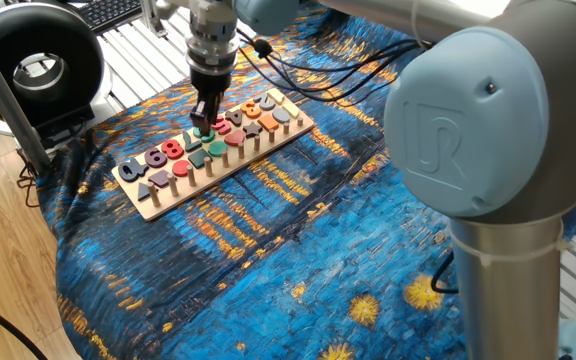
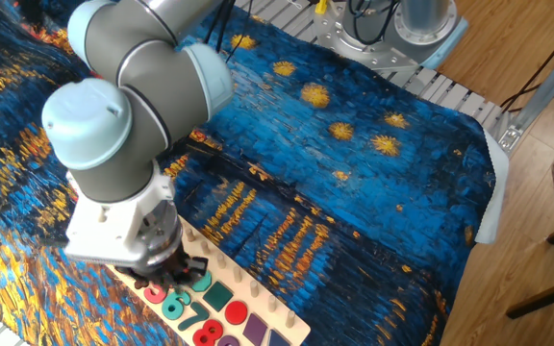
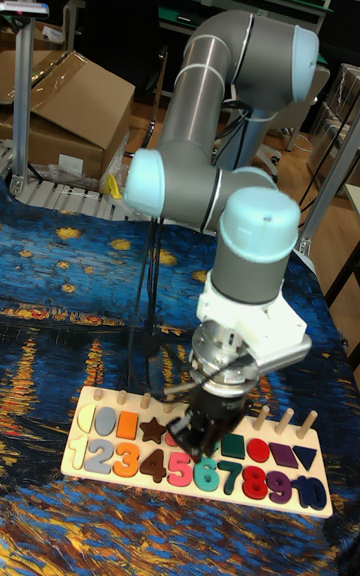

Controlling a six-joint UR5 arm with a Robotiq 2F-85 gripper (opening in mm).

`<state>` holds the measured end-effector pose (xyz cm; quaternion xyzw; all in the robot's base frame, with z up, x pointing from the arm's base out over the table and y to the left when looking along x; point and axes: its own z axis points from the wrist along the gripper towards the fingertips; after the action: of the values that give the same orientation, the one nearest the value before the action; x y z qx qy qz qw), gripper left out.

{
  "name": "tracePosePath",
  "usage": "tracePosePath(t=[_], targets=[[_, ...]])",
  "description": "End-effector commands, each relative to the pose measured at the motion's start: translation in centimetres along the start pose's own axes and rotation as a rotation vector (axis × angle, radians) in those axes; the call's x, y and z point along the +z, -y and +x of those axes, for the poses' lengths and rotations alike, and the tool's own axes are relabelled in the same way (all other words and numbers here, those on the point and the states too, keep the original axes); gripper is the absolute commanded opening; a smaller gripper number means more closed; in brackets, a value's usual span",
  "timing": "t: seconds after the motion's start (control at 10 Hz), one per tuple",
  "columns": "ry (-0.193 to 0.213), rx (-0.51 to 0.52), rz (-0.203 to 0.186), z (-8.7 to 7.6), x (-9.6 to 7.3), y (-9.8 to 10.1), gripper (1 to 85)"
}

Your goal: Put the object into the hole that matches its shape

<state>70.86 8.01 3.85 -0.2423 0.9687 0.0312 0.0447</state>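
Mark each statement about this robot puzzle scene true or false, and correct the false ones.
1. The number board lies on a blue and yellow patterned cloth. True.
2. The gripper holds the teal 6 high above the board. False: the teal 6 lies in the board's digit row, between the pink 5 and the teal 7.
3. A red 8 sits in the digit row. True.
4. The board has no pegs. False: wooden pegs stand along one long edge.
5. The gripper is over the board. True.
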Motion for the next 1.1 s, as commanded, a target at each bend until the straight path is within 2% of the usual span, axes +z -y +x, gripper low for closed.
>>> tracePosePath(t=[0.0,0.2,0.3,0.6,0.7,0.9,1.0], targets=[[-0.053,0.197,0.065,2.6,-3.2,1.6,3.0],[-0.057,0.286,0.052,4.0,-5.2,1.3,1.0],[-0.062,0.329,0.056,5.4,-6.3,1.0,1.0],[-0.063,0.438,0.029,8.5,-8.1,-0.6,1.0],[-0.050,0.465,0.032,8.9,-8.6,-0.8,1.0],[-0.009,0.441,0.038,8.0,-8.6,-0.5,1.0],[0.005,0.421,0.019,7.5,-8.6,-0.9,1.0]])
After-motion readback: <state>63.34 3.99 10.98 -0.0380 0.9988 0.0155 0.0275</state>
